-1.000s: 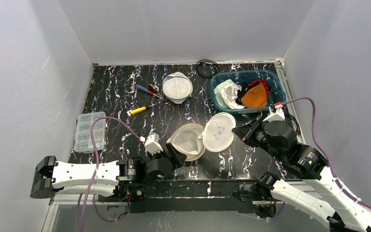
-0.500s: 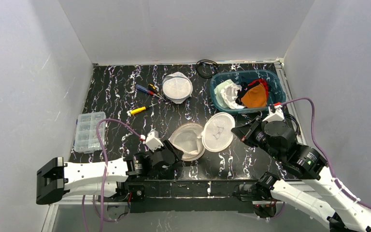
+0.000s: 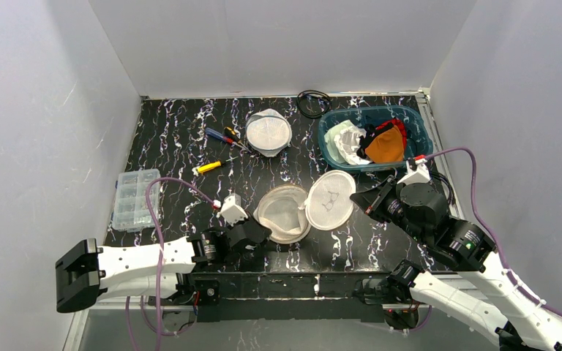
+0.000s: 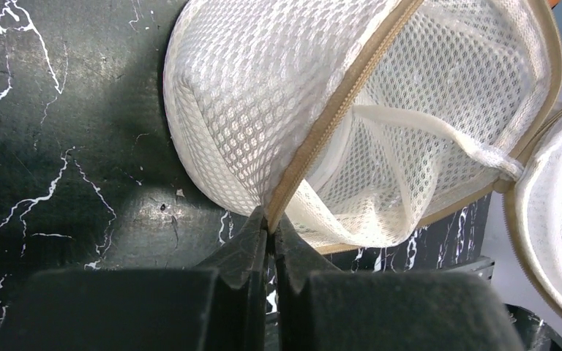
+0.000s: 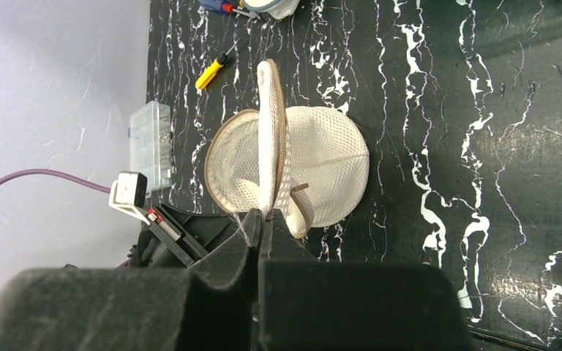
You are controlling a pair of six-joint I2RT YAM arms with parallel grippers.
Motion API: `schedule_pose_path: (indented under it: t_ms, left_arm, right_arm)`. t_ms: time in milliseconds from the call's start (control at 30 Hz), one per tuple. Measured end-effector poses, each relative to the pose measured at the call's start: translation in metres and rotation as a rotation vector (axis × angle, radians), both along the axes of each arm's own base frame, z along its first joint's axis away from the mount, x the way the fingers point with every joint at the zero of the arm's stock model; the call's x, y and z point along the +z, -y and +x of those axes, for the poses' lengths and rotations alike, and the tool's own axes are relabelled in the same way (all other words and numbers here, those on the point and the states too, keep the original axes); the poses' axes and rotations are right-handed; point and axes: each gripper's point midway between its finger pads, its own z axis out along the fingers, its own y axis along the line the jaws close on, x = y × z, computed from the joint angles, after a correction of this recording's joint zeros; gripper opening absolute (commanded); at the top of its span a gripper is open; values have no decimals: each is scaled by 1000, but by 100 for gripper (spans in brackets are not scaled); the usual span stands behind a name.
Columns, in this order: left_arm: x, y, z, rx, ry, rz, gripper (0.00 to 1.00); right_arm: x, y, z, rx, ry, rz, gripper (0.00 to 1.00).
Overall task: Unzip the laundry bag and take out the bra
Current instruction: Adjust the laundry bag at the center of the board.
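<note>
Since a second ago the left arm has moved down a little, and the left pincer (image 4: 271,223), then wide open, has closed completely. It now pinches the beige zip tape (image 4: 336,117) at the near rim of the laundry bag (image 3: 284,213), which lies unzipped in the middle of the surface (image 3: 175,139), its bowl-shaped half gaping. A white strap (image 4: 424,128) crosses the inside of the bowl. Whether it belongs to the bra cannot be told, and no other part of the bra shows. To the right, the mesh lid (image 3: 331,199) stands tipped up on its hinge side, with the right pincer (image 5: 262,213) clamped shut on its rim. The bag looks very light, with soft mesh that would buckle or slide if pushed. The stitched rim is the firmest place to hold, so 2 rim grips suit it. The strap looks limp and likely to snag, and is best pinched mid-length.
</note>
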Motion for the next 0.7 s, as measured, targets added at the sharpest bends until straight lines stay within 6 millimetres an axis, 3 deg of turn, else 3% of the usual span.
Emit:
schedule_pose_path:
  t_ms: [200,333,500,600,700]
  left_arm:
    - [7,2,-6,-69,-1,37,0]
    - [47,15,-9,-138,23,-3,0]
    - [118,28,-13,-223,79,-116,0]
    - [138,26,-10,-234,78,-165,0]
    - [132,16,-4,-215,45,-195,0]
  right_arm:
    - [-4,4,4,5,11,-87,1]
    - [8,9,12,14,53,-188,1]
    - [19,18,23,20,116,-319,1]
    - [19,23,27,24,141,-392,1]
    - [16,27,29,43,152,-458,1]
